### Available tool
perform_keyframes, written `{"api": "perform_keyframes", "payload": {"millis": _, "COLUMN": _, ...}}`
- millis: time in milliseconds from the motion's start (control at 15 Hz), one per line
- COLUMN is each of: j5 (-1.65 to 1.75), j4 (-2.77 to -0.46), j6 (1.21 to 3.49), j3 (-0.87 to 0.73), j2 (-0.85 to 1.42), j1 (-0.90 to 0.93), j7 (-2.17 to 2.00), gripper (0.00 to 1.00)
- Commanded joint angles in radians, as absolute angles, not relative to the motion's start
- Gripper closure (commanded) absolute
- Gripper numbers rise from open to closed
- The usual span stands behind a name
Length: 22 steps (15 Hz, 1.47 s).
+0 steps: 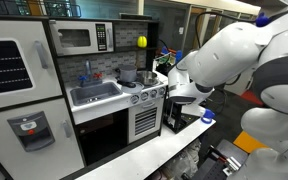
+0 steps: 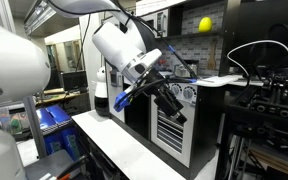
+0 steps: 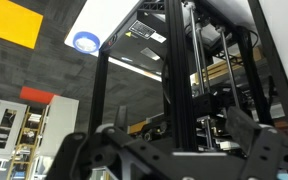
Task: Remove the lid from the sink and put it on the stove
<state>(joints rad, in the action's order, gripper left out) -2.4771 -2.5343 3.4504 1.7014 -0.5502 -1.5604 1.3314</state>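
The light grey sink point(image 1: 94, 94) sits in the white play-kitchen counter, with the stove point(image 1: 144, 90) and its row of knobs to its right. I cannot make out the dark lid in any view; the basin's inside looks empty. My gripper point(image 2: 171, 103) hangs in front of the stove front point(image 2: 191, 93), off to the side of the counter and away from the sink. It also shows in an exterior view point(image 1: 176, 112). In the wrist view my gripper point(image 3: 179, 125) has its fingers spread with nothing between them, and it faces a black frame and the floor.
A microwave point(image 1: 79, 38) sits above the sink, and a yellow ball point(image 1: 141, 41) rests beside it; the ball also shows in an exterior view point(image 2: 205, 24). A dark pot point(image 1: 129, 76) stands at the stove's back. A white table edge point(image 2: 114, 150) runs below the gripper. Black equipment racks point(image 2: 269, 110) stand close by.
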Motion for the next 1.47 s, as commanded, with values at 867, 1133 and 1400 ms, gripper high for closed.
{"api": "perform_keyframes", "payload": {"millis": 867, "j5": -2.225, "j4": -2.510, "j6": 3.377, "j3": 1.525, "j2": 0.009, "j1": -1.462, "j7": 0.934, "gripper": 0.00}}
{"api": "perform_keyframes", "payload": {"millis": 1133, "j5": -2.140, "j4": -2.480, "j6": 3.393, "j3": 1.545, "j2": 0.184, "j1": -1.468, "j7": 1.020, "gripper": 0.00}}
{"api": "perform_keyframes", "payload": {"millis": 1400, "j5": -2.101, "j4": -2.459, "j6": 3.557, "j3": 1.638, "j2": 0.375, "j1": -1.500, "j7": 1.158, "gripper": 0.00}}
